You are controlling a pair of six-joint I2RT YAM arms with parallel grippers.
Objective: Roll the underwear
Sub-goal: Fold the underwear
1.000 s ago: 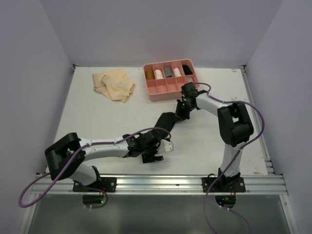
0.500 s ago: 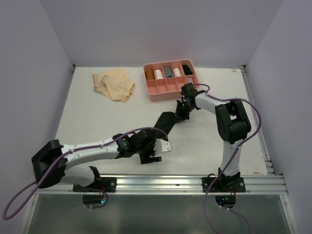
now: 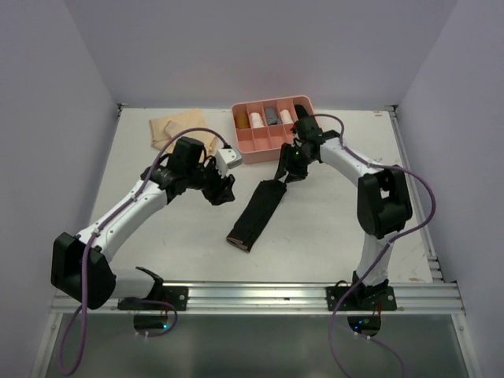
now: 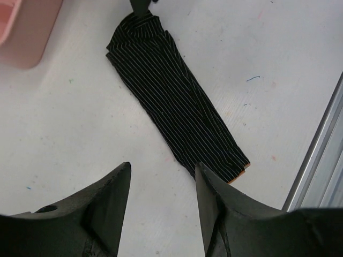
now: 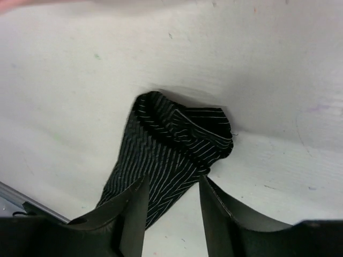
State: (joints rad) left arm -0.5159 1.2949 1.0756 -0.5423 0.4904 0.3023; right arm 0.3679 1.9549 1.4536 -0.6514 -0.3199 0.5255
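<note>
One black underwear (image 3: 256, 213) laid out near tray (image 3: 252, 151), well inside table (image 3: 331, 228) edges; one tan underwear (image 3: 169, 126) left of tray. Both left gripper (image 4: 162, 168), right gripper (image 5: 173, 182) spread, empty.

Plain pale lavender walls (image 3: 236, 47) enclose a flat white bench (image 3: 315, 236) on three sides; a ribbed aluminium rail (image 3: 260, 298) edges its near side.

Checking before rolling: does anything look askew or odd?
The black underwear lies flat as a slanted strip, its far end bunched up. The tan underwear sits crumpled at far left, partly behind the left arm.
</note>
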